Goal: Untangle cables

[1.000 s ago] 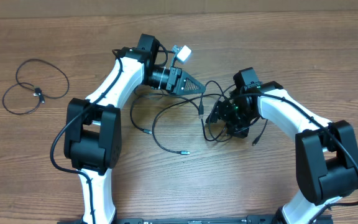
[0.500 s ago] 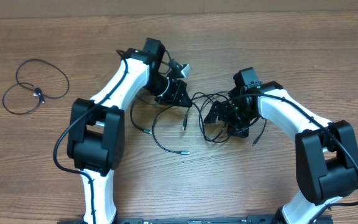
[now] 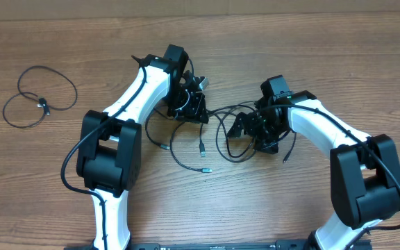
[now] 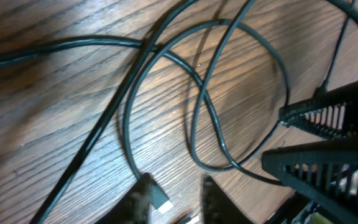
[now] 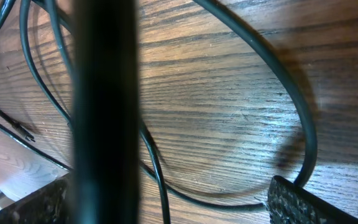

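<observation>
Wood-grain table (image 3: 325, 48) fills the overhead view, with a pale beige strip (image 3: 269, 5) along the 12 o'clock edge. Left arm (image 3: 137, 90) and right arm (image 3: 318, 125), white with black joints, reach in from 6 o'clock. Left gripper (image 3: 194, 107) near centre, jaws a narrow gap apart, nothing seen between them. Right gripper (image 3: 244, 129) at 3 o'clock of it, jaws spread wide, gripping nothing, a cable loop on the wood between them. Tangled cables (image 3: 217, 125) lie between both grippers. Separate cable (image 3: 44, 94) coiled at 9 o'clock. Silver plug (image 3: 201, 147) at 6 o'clock of the tangle.
</observation>
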Controlling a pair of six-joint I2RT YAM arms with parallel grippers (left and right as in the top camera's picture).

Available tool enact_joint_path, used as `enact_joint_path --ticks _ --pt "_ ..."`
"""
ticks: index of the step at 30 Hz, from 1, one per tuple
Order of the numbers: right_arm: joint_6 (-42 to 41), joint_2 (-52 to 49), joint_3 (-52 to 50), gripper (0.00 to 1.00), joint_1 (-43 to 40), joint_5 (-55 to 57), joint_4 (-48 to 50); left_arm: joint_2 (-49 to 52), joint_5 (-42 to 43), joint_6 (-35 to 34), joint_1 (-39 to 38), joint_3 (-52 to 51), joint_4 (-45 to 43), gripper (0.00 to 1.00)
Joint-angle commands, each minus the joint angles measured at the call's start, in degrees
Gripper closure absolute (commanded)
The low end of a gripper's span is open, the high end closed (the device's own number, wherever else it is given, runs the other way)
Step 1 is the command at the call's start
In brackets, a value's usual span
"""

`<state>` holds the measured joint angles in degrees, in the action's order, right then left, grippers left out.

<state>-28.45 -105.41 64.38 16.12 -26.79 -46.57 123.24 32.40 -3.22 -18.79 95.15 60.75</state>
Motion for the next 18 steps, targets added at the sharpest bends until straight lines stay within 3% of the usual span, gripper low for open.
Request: enact_joint_path --ticks 1,18 --pt "0.3 -0.1 -0.3 0.06 0.0 -0.5 0.2 -0.3 -1.3 -0.7 -0.5 -0.3 0.4 0.67" --pt "9.3 -0.1 1.7 0.15 -9.5 -13.7 -0.5 0.1 -1.4 -0.7 -5.3 -0.3 0.8 0.64"
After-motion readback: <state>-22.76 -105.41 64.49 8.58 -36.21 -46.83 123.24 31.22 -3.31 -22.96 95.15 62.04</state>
